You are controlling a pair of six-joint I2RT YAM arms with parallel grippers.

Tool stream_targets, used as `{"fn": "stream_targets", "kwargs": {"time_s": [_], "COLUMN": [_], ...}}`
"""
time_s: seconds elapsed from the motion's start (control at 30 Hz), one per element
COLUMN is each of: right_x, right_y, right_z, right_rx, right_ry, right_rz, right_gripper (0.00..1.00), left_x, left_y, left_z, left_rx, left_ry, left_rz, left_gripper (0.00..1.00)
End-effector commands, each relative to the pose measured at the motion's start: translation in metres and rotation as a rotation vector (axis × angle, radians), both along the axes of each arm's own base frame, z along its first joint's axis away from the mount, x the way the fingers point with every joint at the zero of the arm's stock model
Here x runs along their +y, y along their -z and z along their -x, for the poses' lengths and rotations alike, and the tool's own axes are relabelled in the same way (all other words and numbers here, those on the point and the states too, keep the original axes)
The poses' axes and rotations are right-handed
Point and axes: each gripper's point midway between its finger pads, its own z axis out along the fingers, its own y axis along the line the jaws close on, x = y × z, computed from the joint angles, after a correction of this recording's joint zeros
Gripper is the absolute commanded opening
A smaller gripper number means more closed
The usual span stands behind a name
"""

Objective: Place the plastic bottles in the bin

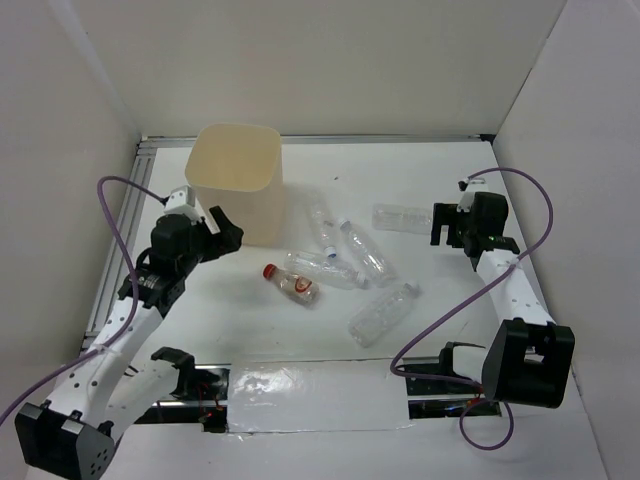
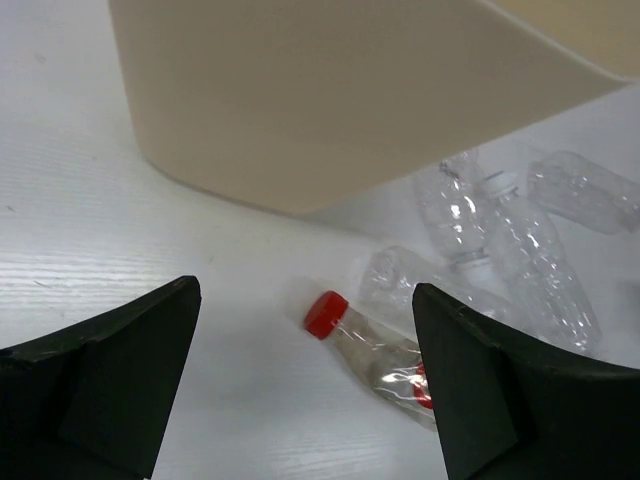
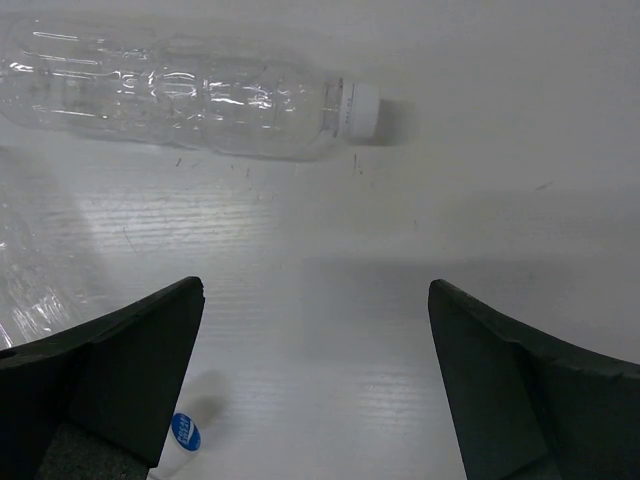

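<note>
- Where the two arms hang over the white table [image 1: 250,320], we take the bin [image 1: 235,180] as landmark: a tall cream tub, standing upright.
- Left gripper [image 1: 224,229]: just beside the bin's near wall, its claw spread wide and holding nothing.
- Red-capped bottle [image 1: 292,281]: lying on its side near the bin's near right corner, apart from it. We see it between the left fingers in the wrist view.
- Four clear bottles [image 1: 363,250]: lying flat to the right of the bin, outside it, some touching.
- Sixth bottle [image 1: 403,217]: we find it alone, farther right of the bin, white-capped.
- Right gripper [image 1: 438,227]: farthest from the bin, just beyond that sixth bottle, claw spread and empty.
</note>
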Motion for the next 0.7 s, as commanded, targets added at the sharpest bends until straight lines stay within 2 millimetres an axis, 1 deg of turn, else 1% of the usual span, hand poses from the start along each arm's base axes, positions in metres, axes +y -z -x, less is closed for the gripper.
{"fn": "stream_targets", "kwargs": {"time_s": [0.0, 0.03, 0.07, 0.1, 0.13, 0.17, 0.2, 0.23, 0.27, 0.3, 0.33, 0.37, 0.4, 0.43, 0.47, 0.5, 0.53, 0.57, 0.6, 0.63, 0.67], "right_x": [-0.005, 0.000, 0.001, 0.003, 0.006, 0.012, 0.015, 0.014, 0.014, 0.011, 0.011, 0.008, 0.008, 0.008, 0.011, 0.012, 0.014, 0.016, 0.018, 0.018, 0.021], "right_y": [-0.010, -0.008, -0.007, -0.003, -0.001, 0.001, 0.003, -0.001, 0.000, 0.000, -0.003, -0.003, -0.001, -0.001, 0.003, 0.003, 0.007, 0.010, 0.008, 0.008, 0.011], "right_z": [0.000, 0.002, 0.003, 0.007, 0.007, 0.008, 0.013, 0.011, 0.012, 0.013, 0.011, 0.011, 0.011, 0.011, 0.013, 0.014, 0.016, 0.018, 0.015, 0.015, 0.017], "right_rx": [-0.031, -0.023, -0.015, 0.013, 0.028, 0.043, 0.063, 0.054, 0.063, 0.063, 0.055, 0.057, 0.057, 0.054, 0.061, 0.062, 0.068, 0.075, 0.060, 0.059, 0.066], "right_ry": [0.001, -0.028, -0.066, -0.104, -0.151, -0.219, -0.248, -0.255, -0.256, -0.245, -0.245, -0.236, -0.236, -0.238, -0.249, -0.240, -0.248, -0.255, -0.266, -0.266, -0.274], "right_rz": [0.029, 0.022, 0.046, 0.055, 0.068, 0.073, 0.072, 0.083, 0.080, 0.080, 0.082, 0.090, 0.090, 0.080, 0.067, 0.057, 0.047, 0.038, 0.032, 0.032, 0.022], "right_gripper": [1.00, 1.00, 1.00, 1.00, 1.00, 1.00, 1.00, 1.00, 1.00, 1.00, 1.00, 1.00, 1.00, 0.98, 0.63, 0.41, 0.30, 0.29, 0.42, 0.55, 0.67], "left_x": [-0.023, -0.027, -0.040, -0.047, -0.054, -0.068, -0.075, -0.083, -0.087, -0.101, -0.105, -0.110, -0.119, -0.111, -0.112, -0.117, -0.115, -0.114, -0.114, -0.123, -0.126], "left_y": [-0.012, -0.010, -0.006, -0.005, -0.001, -0.003, 0.000, 0.003, 0.004, 0.003, 0.006, 0.016, 0.007, 0.022, 0.025, 0.026, 0.033, 0.042, 0.047, 0.057, 0.062], "left_z": [0.012, 0.015, 0.021, 0.021, 0.025, 0.029, 0.031, 0.033, 0.034, 0.042, 0.044, 0.045, 0.045, 0.057, 0.059, 0.059, 0.065, 0.071, 0.071, 0.075, 0.075], "left_rx": [0.013, 0.027, 0.053, 0.067, 0.092, 0.100, 0.112, 0.135, 0.148, 0.168, 0.196, 0.239, 0.246, 0.330, 0.360, 0.395, 0.434, 0.472, 0.492, 0.538, 0.561], "left_ry": [0.062, 0.070, 0.116, 0.129, 0.142, 0.166, 0.174, 0.180, 0.150, 0.174, 0.154, 0.133, 0.086, 0.029, -0.003, -0.090, -0.132, -0.157, -0.188, -0.206, -0.222], "left_rz": [0.079, 0.085, 0.104, 0.115, 0.123, 0.140, 0.143, 0.141, 0.153, 0.155, 0.160, 0.147, 0.181, 0.137, 0.128, 0.163, 0.156, 0.143, 0.152, 0.177, 0.184], "left_gripper": [1.00, 1.00, 1.00, 1.00, 1.00, 1.00, 0.97, 0.95, 0.89, 0.81, 0.67, 0.36, 0.24, 0.23, 0.24, 0.47, 0.63, 0.77, 0.90, 1.00, 1.00]}}
